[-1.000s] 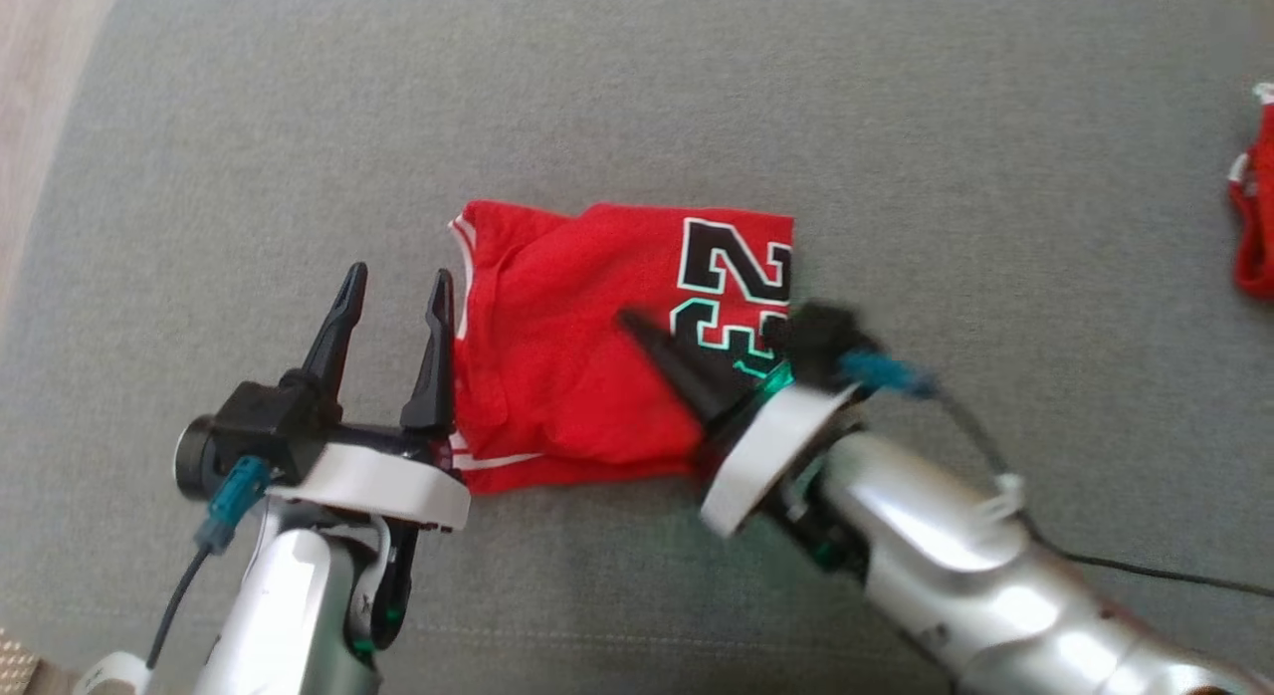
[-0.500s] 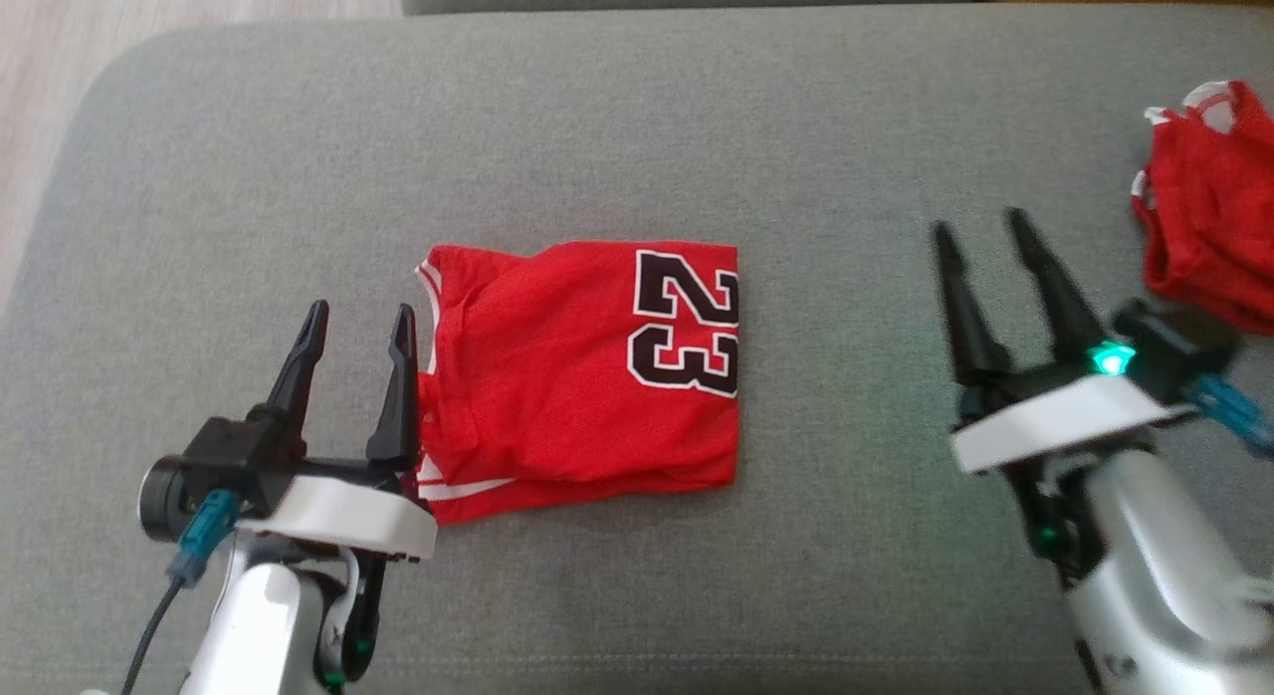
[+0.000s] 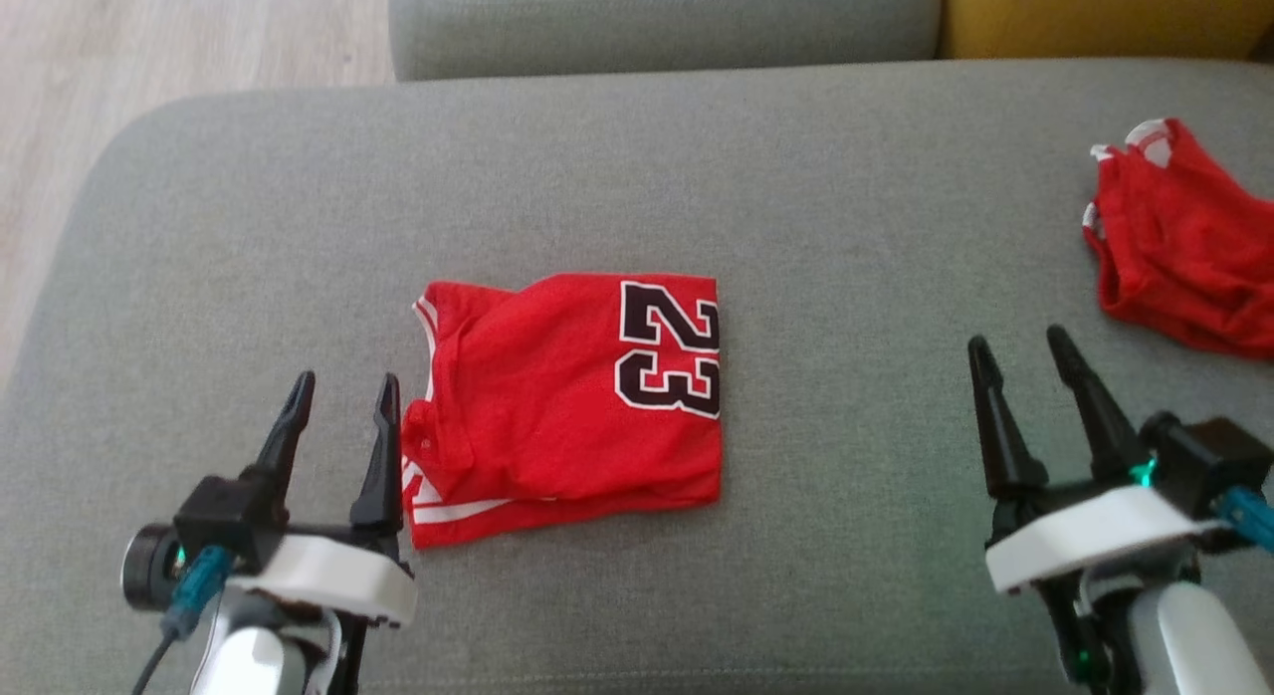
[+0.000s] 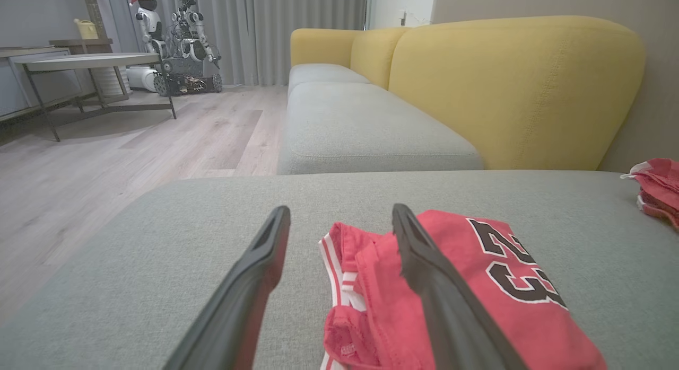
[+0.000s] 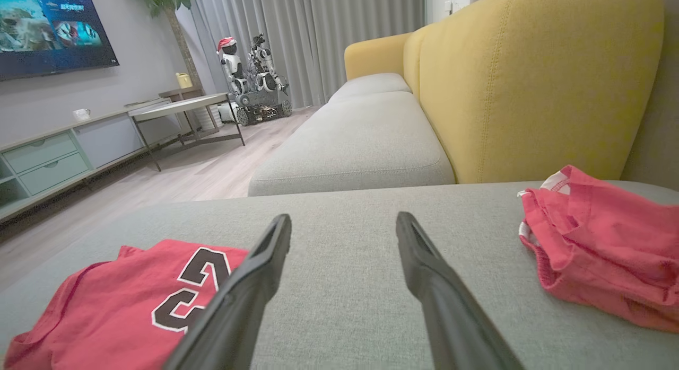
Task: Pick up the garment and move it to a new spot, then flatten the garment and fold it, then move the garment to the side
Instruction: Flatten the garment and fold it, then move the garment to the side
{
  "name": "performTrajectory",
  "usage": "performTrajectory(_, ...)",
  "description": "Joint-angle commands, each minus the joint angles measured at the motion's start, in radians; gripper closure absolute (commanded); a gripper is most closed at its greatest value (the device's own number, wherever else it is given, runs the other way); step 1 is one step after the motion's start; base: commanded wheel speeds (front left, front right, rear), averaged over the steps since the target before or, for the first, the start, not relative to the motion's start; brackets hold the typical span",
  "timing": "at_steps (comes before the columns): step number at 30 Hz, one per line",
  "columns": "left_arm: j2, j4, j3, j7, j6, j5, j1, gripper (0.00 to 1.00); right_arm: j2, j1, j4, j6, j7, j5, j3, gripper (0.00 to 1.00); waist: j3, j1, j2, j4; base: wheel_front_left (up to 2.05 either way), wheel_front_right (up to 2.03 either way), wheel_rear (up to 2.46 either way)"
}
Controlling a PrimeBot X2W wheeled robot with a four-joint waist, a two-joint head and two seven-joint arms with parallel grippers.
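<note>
Folded garment [image 3: 567, 406] lies mid sofa seat [image 3: 796, 177], looks soft, light and floppy, likely to unfold if pinched by one layer, so take all layers at its striped edge just beside left hand [image 3: 346, 378], which like right hand [image 3: 1017, 339] is wide and empty

Grey sofa [image 3: 637, 157], yellow backrest [image 4: 509, 89], wood floor [image 4: 132, 147]
</note>
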Motion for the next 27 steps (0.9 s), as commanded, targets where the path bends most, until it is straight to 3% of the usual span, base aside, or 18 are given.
performTrajectory(1,0.024,-0.039,0.039,0.002,0.005,-0.002,-0.019,0.00,0.002,-0.010,-0.046,-0.001,0.007,-0.012,0.012,0.00,-0.012,0.0000,-0.0001,-0.002,0.00,0.00,0.00)
performTrajectory(27,0.053,-0.069,0.015,0.050,0.018,-0.014,0.047,0.00,0.045,0.114,-0.163,-0.001,0.075,-0.073,-0.057,0.00,-0.068,0.0000,-0.0001,-0.005,0.00,0.00,0.00)
